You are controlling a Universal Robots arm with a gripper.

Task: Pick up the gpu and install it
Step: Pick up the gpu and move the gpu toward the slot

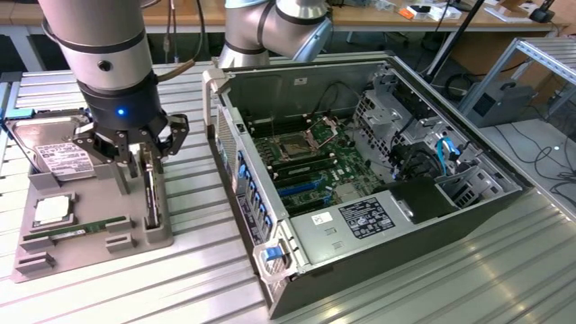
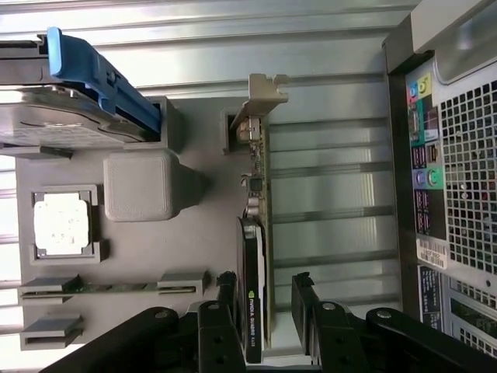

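End effector (image 1: 148, 160) open over the gpu (image 1: 151, 199)

Exterior view: the jaws are spread just above the gpu, which stands on edge in a slot of the grey holder (image 1: 90, 260) on the tabletop (image 1: 432, 283), near the open computer case (image 1: 360, 169) towards the exterior view's right. Wrist view: the end effector (image 2: 264, 289) straddles the gpu (image 2: 255, 233) at its black cooler end, with one finger (image 2: 303, 291) clearly apart from the card; the silver bracket (image 2: 262, 97) sits at the far end.
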